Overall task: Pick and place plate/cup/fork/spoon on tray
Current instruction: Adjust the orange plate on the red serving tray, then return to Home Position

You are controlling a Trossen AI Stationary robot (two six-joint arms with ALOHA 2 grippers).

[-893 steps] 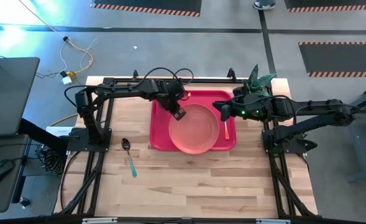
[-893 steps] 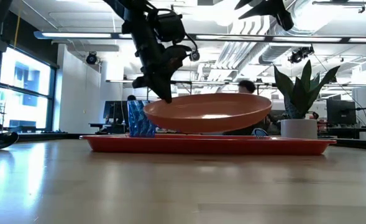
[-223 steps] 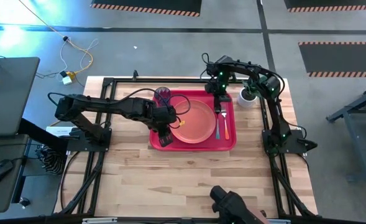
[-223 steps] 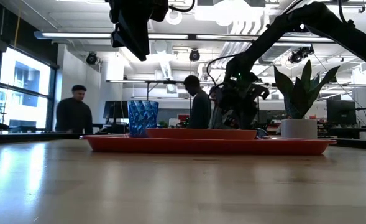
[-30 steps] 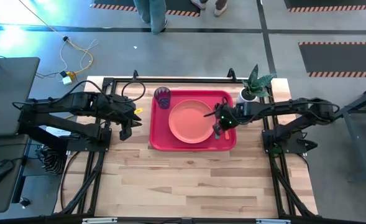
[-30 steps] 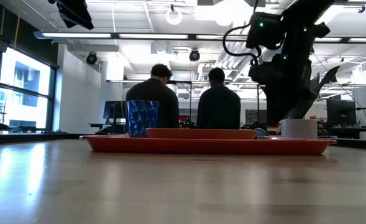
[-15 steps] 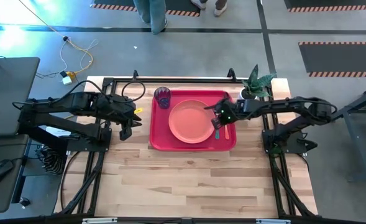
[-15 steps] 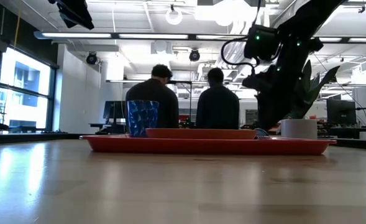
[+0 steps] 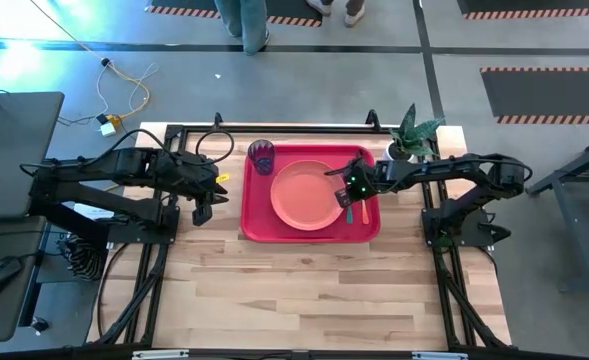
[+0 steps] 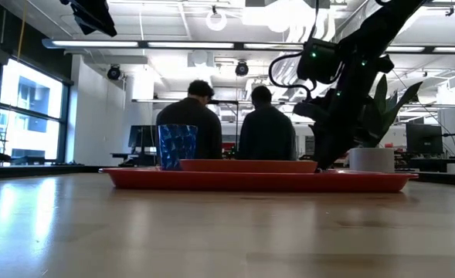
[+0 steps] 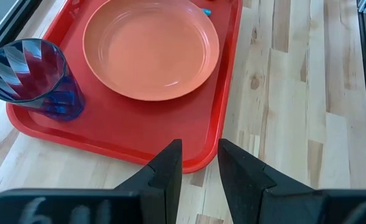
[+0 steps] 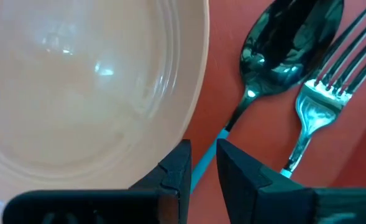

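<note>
Fingers (image 12: 178, 163) of the right gripper (image 9: 348, 190) are standing nearly closed and are gripping nothing, just over the spoon (image 12: 276, 46), whose teal handle is passing under them; the fork (image 12: 322, 102) is lying just beside it, next to the plate (image 9: 305, 194) on the tray (image 9: 257, 225). The cup (image 9: 262, 155) is sitting in the tray's far corner. The left gripper (image 9: 201, 212) is waiting beside the tray over the surface (image 9: 304, 290), its fingers almost closed and empty. I am judging that all four items are already placed, so the next move is calling only for the right arm to be lifting clear without nudging the utensils.
</note>
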